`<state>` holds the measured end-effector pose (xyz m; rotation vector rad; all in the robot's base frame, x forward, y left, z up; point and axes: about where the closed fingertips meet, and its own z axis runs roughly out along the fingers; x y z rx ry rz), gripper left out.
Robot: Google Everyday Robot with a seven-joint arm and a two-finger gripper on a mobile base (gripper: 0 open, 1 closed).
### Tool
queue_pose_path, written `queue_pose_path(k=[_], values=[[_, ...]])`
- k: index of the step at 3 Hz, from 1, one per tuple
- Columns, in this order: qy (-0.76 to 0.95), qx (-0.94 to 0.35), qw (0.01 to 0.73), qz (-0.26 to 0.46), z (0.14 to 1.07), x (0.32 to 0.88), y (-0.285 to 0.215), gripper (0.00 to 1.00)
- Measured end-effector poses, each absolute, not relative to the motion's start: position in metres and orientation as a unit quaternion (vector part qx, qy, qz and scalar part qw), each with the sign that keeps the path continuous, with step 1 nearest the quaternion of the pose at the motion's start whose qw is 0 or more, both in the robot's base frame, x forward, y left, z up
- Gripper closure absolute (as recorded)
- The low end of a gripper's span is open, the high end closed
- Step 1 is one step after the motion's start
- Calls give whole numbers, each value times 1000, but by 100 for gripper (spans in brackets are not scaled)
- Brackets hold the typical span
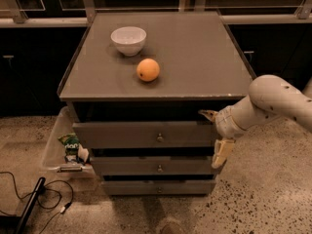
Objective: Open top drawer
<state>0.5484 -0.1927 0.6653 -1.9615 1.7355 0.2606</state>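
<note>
Cream gripper (210,139): held at the right end of the top drawer. Its fingers are spread wide, one above the front's top edge and one below its bottom edge. Nothing is gripped, and contact with the wood cannot be told.
Arm (273,101): a rounded, pale arm is seen entering from the right edge, angled down and left to the gripper.
Top drawer (126,134): the grey wooden front is set directly under the worktop's front lip, with a dark gap above it. It is the widest of the three fronts.
Brass knob (159,137): fixed at the middle of that front, well apart from the gripper.
Middle drawer (131,166): a narrower grey front just below.
Bottom drawer (136,187): the lowest front, near the floor.
Worktop (195,52): a flat grey surface.
Orange (147,69): placed left of centre on the worktop.
White bowl (128,40): set upright behind the orange, near it but apart.
Clear plastic bin (52,147): placed on the floor, left of the drawers, with a green packet (71,143) inside.
Cables (44,199): laid loosely on the speckled floor at lower left.
</note>
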Motion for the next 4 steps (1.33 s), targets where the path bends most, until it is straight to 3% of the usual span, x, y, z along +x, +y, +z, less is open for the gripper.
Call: queue_pose_path(k=[2, 4], values=[[633, -719, 262, 117, 643, 566, -181, 0], [633, -719, 262, 117, 643, 566, -180, 42]])
